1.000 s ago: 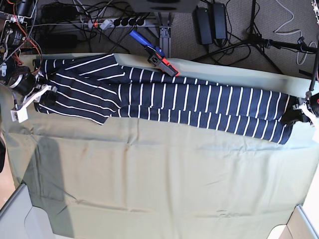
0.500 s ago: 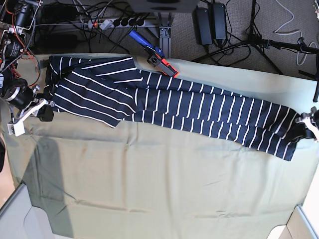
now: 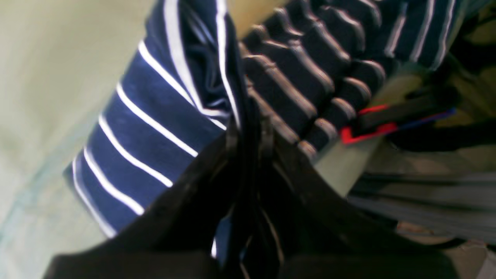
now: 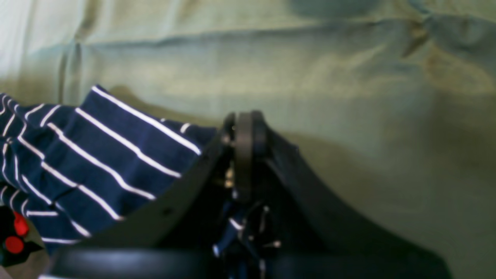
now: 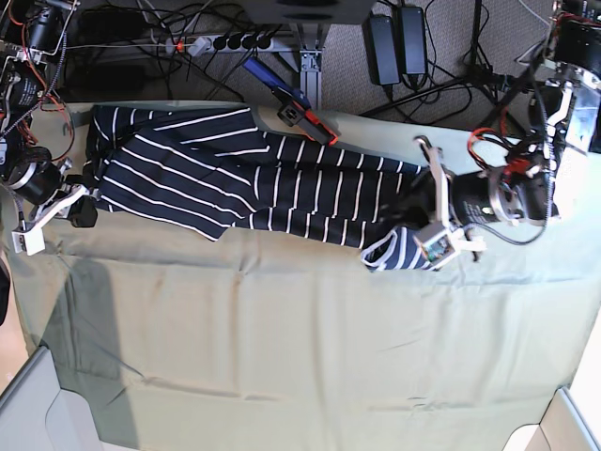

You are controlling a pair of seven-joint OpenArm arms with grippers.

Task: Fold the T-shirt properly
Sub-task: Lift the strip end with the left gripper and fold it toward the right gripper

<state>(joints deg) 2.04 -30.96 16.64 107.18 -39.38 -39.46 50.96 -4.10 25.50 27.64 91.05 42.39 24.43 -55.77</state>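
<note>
Base view: left tool (image 5: 413, 230) clamping T-shirt (image 5: 235, 183) hem, now carried mid-table; right tool (image 5: 83, 193) still pinching collar end.

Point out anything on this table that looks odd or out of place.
A blue and red clamp-like tool lies at the far table edge, its red end against the T-shirt. The shirt is no neat fold: a long strip, its right end bunched up where the left end effector pinches it above the green cloth.

Black curved tool (image 3: 248, 131) fingers — white brackets, red wiring.
</note>
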